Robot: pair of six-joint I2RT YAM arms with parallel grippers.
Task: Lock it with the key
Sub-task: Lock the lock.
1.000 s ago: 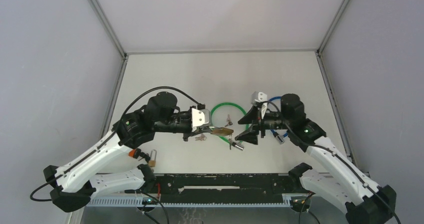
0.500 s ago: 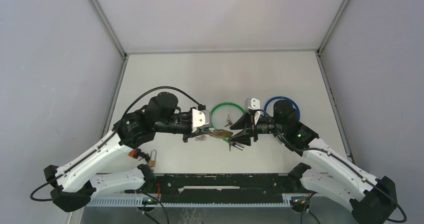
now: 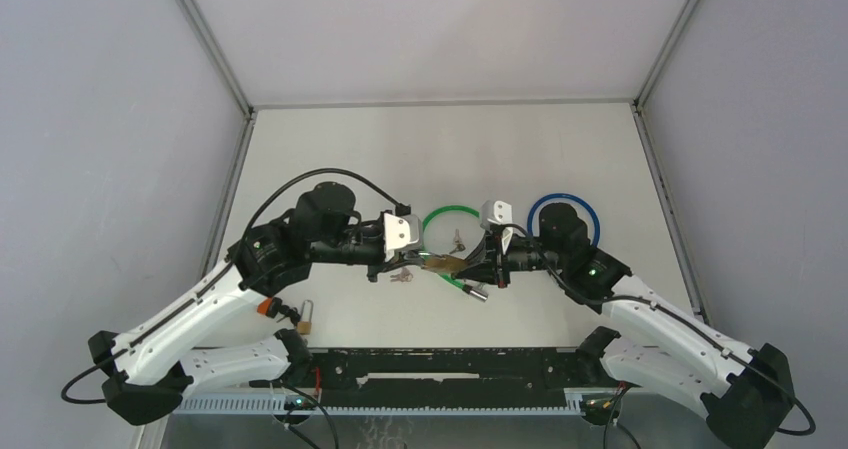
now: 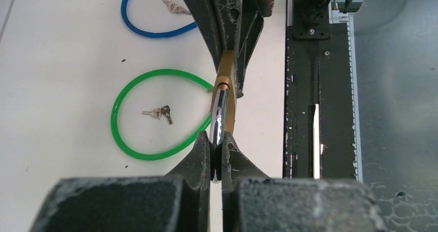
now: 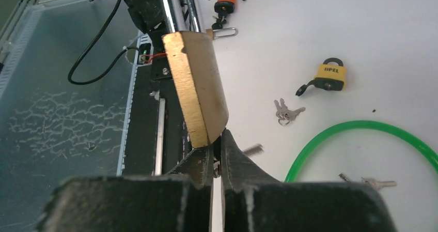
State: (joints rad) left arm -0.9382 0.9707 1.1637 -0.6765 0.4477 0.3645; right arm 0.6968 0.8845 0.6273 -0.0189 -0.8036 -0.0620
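Note:
A brass padlock (image 3: 444, 264) hangs in the air between the two arms. My left gripper (image 4: 216, 139) is shut on its chrome shackle (image 4: 219, 110), and the lock body (image 4: 227, 79) points away from it. My right gripper (image 5: 216, 150) meets the bottom end of the lock body (image 5: 199, 92) and is shut on the small metal key (image 5: 217, 170) there. A second key (image 5: 253, 149) dangles blurred beside that gripper's fingers. In the top view my right gripper (image 3: 476, 267) touches the lock from the right and my left gripper (image 3: 424, 261) from the left.
A green ring (image 3: 452, 208) with keys (image 3: 458, 239) inside lies behind the lock, a blue ring (image 3: 563, 196) to its right. A yellow padlock (image 5: 329, 74), loose keys (image 5: 286, 110), an orange padlock (image 3: 265, 307) and a small brass lock (image 3: 304, 319) lie on the left. A black rail (image 3: 430, 364) runs along the near edge.
My right arm has moved left to the brass padlock and its jaws have closed on the key at the lock's bottom. The left arm with the lock has stayed put.

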